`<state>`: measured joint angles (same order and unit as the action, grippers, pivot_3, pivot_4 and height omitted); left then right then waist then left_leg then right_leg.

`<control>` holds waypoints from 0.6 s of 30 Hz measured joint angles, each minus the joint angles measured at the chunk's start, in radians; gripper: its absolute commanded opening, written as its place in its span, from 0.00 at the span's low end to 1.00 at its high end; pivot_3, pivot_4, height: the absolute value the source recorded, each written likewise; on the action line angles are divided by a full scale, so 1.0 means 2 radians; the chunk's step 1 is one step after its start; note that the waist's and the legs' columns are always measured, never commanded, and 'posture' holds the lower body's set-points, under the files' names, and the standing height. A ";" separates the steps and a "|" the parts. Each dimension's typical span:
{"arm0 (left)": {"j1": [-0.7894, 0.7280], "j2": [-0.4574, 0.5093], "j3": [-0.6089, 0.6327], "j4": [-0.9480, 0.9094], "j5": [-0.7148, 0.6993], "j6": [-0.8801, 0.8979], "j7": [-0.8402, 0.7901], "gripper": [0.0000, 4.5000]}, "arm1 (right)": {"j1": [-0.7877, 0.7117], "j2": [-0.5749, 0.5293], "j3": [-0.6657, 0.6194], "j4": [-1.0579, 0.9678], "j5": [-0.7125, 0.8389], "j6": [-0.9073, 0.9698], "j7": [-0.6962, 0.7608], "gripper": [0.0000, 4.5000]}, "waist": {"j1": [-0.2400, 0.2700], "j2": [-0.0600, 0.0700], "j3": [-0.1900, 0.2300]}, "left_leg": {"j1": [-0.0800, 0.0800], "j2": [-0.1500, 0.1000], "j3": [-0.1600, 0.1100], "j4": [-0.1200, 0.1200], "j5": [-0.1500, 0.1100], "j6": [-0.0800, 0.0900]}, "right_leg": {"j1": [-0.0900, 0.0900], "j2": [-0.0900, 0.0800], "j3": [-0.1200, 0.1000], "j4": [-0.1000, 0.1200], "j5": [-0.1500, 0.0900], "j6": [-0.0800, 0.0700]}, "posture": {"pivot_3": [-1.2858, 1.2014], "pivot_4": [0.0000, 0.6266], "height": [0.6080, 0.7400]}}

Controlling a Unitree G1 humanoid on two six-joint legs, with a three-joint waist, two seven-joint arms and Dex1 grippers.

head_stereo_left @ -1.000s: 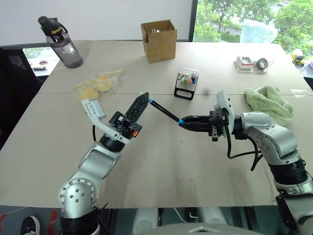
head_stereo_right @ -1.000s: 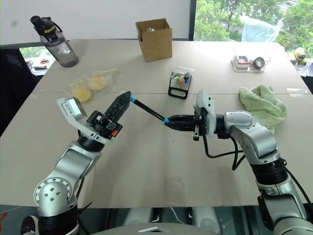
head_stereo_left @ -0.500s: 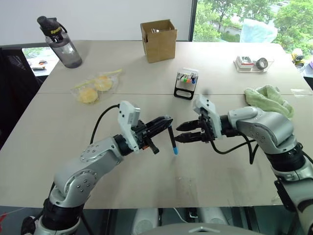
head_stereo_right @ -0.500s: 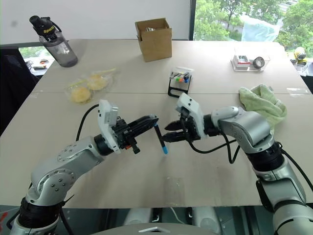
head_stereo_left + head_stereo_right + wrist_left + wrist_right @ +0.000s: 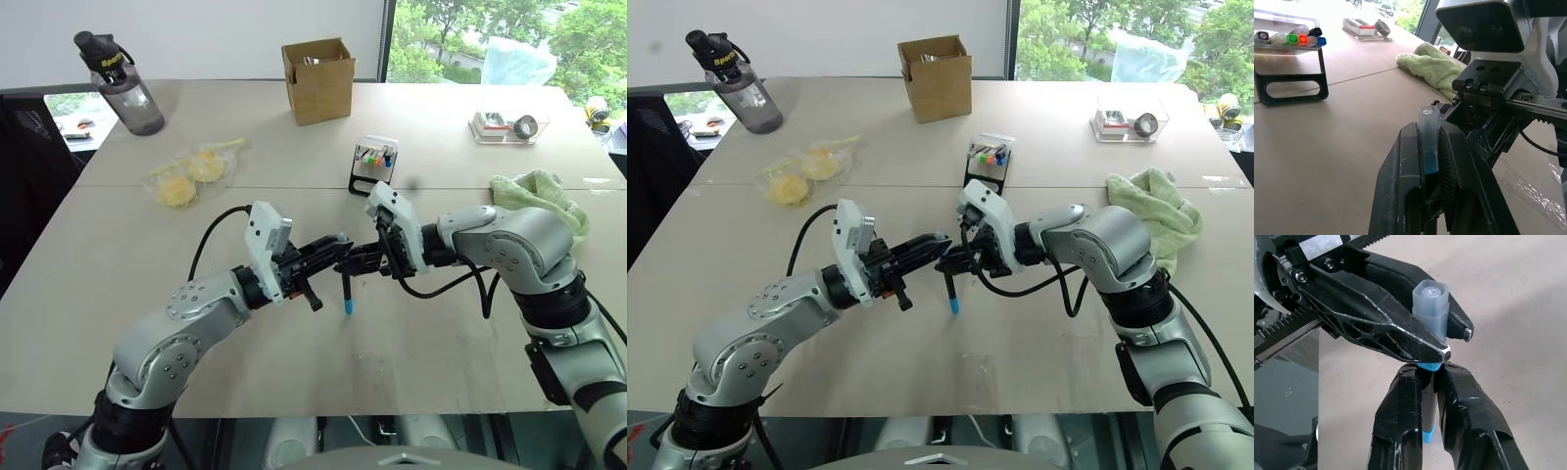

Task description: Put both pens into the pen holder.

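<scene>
Blue-ended pen (image 5: 347, 289) hanging upright above table (image 5: 294, 352); left gripper (image 5: 335, 247) clamping its upper end, right gripper (image 5: 359, 262) pinching barrel just below; 2 grips touching.

Beige table (image 5: 118, 245), white wall (image 5: 216, 29), window (image 5: 470, 39) w/ trees, prob. daylight.

A: Can you see all of the pen (image 5: 1428, 404)?

B: No. The two grippers cover the middle of it.

A: What is in the brown box (image 5: 319, 80) at the top?

B: Too small to tell.

A: And the tray (image 5: 506, 128) at the upper right?

B: Little things, too tiny to name.
</scene>
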<state>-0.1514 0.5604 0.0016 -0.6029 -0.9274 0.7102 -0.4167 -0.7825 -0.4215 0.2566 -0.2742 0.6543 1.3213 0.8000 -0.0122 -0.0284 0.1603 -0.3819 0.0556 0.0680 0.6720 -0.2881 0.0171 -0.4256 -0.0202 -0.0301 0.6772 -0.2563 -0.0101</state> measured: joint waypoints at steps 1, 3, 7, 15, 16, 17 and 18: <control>0.000 -0.001 0.002 0.000 -0.004 0.003 0.001 0.10 | 0.000 0.000 0.000 0.000 0.001 0.001 0.000 0.00 | 0.000 0.000 0.000 | 0.000 0.000 0.000 0.000 0.000 0.000 | 0.000 0.000 0.000 0.000 0.000 0.000 | 0.52 0.24 0.97; 0.001 -0.001 0.008 -0.001 -0.013 0.008 -0.002 0.27 | 0.000 0.001 0.001 0.000 0.006 0.002 0.000 0.00 | 0.000 0.000 0.000 | 0.000 0.000 0.000 0.000 0.000 0.000 | 0.000 0.000 0.000 0.000 0.000 0.000 | 0.52 0.24 0.97; 0.000 -0.002 0.023 -0.003 -0.007 0.008 0.011 0.69 | 0.004 -0.004 0.003 -0.002 -0.004 -0.048 0.008 0.00 | 0.000 0.000 0.000 | 0.000 0.000 0.000 0.000 0.000 0.000 | 0.000 0.000 0.000 0.000 0.000 0.000 | 0.52 0.24 0.97; -0.005 0.060 0.082 -0.013 0.003 0.024 0.026 0.69 | 0.025 -0.039 0.004 0.067 -0.150 -0.392 0.041 0.00 | -0.001 0.000 0.000 | 0.000 0.000 0.000 0.000 0.000 0.000 | -0.001 0.001 0.000 0.000 0.000 0.000 | 0.52 0.24 0.97; -0.005 0.063 0.089 -0.016 0.005 0.025 0.029 0.69 | 0.023 -0.037 0.001 0.081 -0.169 -0.436 0.036 0.00 | -0.001 0.000 0.000 | 0.000 0.000 0.000 0.000 0.000 -0.001 | -0.001 0.001 0.000 0.000 0.000 0.000 | 0.52 0.24 0.97; -0.006 0.065 0.096 -0.021 0.006 0.028 0.037 0.69 | 0.016 -0.029 -0.002 0.109 -0.198 -0.508 0.024 0.00 | -0.002 0.000 0.000 | 0.000 0.000 0.001 0.000 0.001 -0.002 | -0.001 0.001 0.001 0.000 0.000 0.000 | 0.52 0.24 0.97; -0.006 0.066 0.098 -0.022 0.006 0.029 0.039 0.69 | 0.012 -0.026 -0.002 0.118 -0.208 -0.531 0.019 0.00 | -0.001 0.000 0.000 | 0.000 0.000 0.001 0.000 0.001 -0.002 | -0.001 0.001 0.001 0.000 0.000 0.000 | 0.52 0.24 0.97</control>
<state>-0.1638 0.6926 0.1978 -0.6469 -0.9158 0.7677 -0.3384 -0.7577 -0.4740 0.2517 -0.0376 0.2373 0.2586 0.8381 -0.0152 -0.0286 0.1609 -0.3818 0.0558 0.0697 0.6711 -0.2855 0.0125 -0.4272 -0.0189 -0.0284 0.6774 -0.2565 -0.0098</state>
